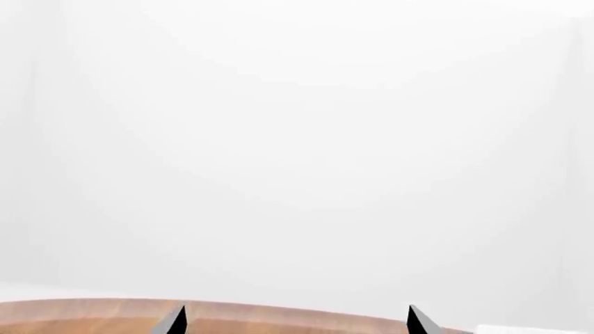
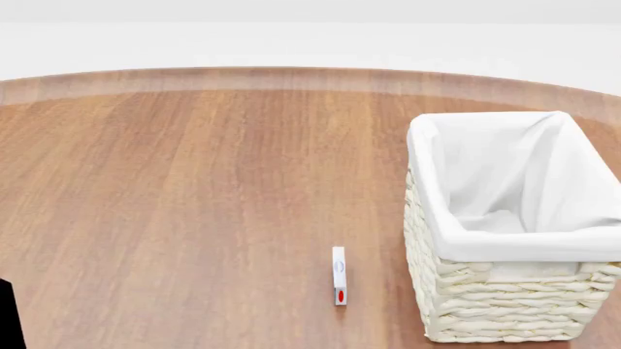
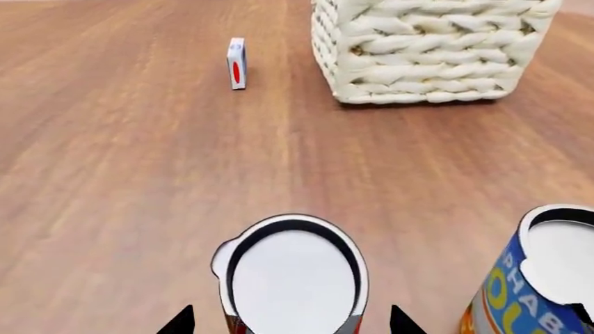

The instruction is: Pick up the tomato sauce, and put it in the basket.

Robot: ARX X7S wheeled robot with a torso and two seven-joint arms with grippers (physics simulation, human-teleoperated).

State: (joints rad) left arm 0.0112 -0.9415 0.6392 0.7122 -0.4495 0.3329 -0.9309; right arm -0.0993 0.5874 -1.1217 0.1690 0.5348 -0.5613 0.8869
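Note:
The tomato sauce [image 3: 292, 278] is a small can with a silvery-white top and a strip of red label at its lower edge. In the right wrist view it stands upright on the wooden table. My right gripper [image 3: 291, 323] is open, with one fingertip on each side of the can and a gap to each. The basket [image 2: 505, 291], cream wicker with a white liner, stands at the right of the table; it also shows in the right wrist view [image 3: 427, 49], beyond the can. My left gripper [image 1: 297, 321] is open and empty above the table's edge [image 1: 93, 316]. Only part of my left gripper shows in the head view.
A blue-and-yellow can [image 3: 538, 292] stands close beside the tomato sauce. A small white box with a red oval [image 2: 339, 275] stands just left of the basket and shows in the right wrist view [image 3: 236, 62]. A dark part [image 2: 6, 314] shows at the head view's lower left.

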